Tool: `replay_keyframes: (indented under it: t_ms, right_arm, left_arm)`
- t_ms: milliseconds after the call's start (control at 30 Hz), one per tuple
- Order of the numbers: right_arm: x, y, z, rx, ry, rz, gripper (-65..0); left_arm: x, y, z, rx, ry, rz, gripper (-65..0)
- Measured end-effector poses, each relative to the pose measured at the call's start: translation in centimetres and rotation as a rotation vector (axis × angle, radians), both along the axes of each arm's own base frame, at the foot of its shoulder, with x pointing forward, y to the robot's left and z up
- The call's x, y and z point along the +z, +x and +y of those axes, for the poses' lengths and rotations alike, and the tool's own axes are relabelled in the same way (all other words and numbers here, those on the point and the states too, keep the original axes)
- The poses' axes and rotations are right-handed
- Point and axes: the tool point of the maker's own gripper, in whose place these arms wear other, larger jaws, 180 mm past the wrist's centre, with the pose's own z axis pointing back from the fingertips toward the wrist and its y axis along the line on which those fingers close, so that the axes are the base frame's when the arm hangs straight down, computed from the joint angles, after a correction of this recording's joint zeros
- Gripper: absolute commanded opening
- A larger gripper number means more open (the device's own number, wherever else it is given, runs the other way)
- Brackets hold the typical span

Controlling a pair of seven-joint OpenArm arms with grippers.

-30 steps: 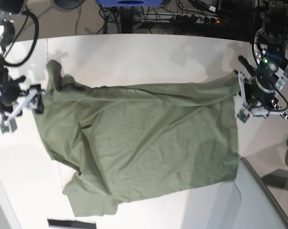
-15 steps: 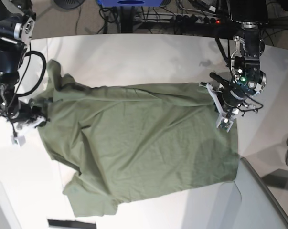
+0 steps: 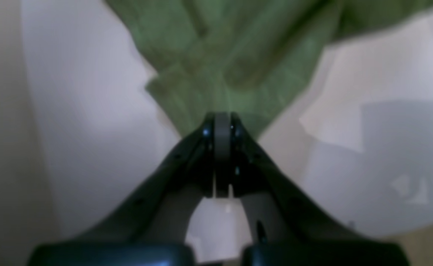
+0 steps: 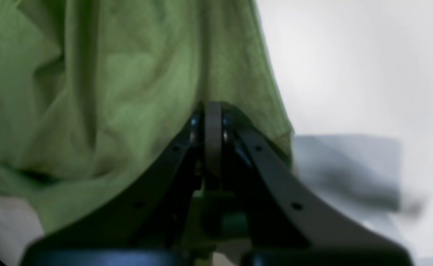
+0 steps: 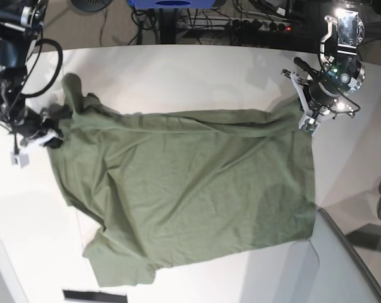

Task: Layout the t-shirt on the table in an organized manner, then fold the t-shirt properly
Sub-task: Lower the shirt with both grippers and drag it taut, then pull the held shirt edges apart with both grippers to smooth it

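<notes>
Your right gripper (image 5: 49,137) was clamped shut on the t-shirt (image 5: 190,189) at its left edge; the shirt lay spread but wrinkled on the table (image 5: 177,76). Your left gripper (image 5: 307,120) pinched the upper right corner. Best to pull both apart evenly, low, keeping tension to flatten creases.

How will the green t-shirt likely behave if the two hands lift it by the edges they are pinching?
The t-shirt probably drapes limply: it creases and fans out from the left hand and bunches at the right hand. It looks light, thin cloth lying flat on the table. The unheld lower part would likely sag and drag.
</notes>
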Motion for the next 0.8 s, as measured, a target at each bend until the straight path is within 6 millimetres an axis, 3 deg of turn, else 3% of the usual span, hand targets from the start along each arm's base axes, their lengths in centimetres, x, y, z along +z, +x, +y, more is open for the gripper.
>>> replay_keyframes:
  t_ms: [200,300,433,567,700,800]
  right_arm:
    - [0.7,-4.7,1.6,0.06,-0.078,0.036,-65.0]
    - [1.1,-5.9,0.6,0.01,-0.148,0.111,-65.0]
    - [1.7,-7.8,-1.3,-0.06,-0.214,0.161,-65.0]
    - [2.0,-8.3,-2.0,-0.117,-0.232,0.193,-65.0]
    - [3.6,-8.7,-2.3,-0.108,-0.272,0.169,-65.0]
    - [6.7,-6.0,-2.2,-0.101,-0.295,0.054,-65.0]
  left_arm:
    - [2.0,1.5,-0.1,-0.025,0.014,-0.059,-65.0]
    - [2.2,1.9,-0.3,-0.025,0.01,-0.065,-65.0]
    - [3.1,4.2,-0.1,-0.016,0.007,-0.116,-65.0]
    - [1.7,4.9,0.8,0.025,0.0,-0.083,-65.0]
    - [1.1,5.9,0.8,0.04,-0.015,-0.075,-65.0]
    - [-0.1,5.5,0.9,0.059,-0.026,-0.048,-65.0]
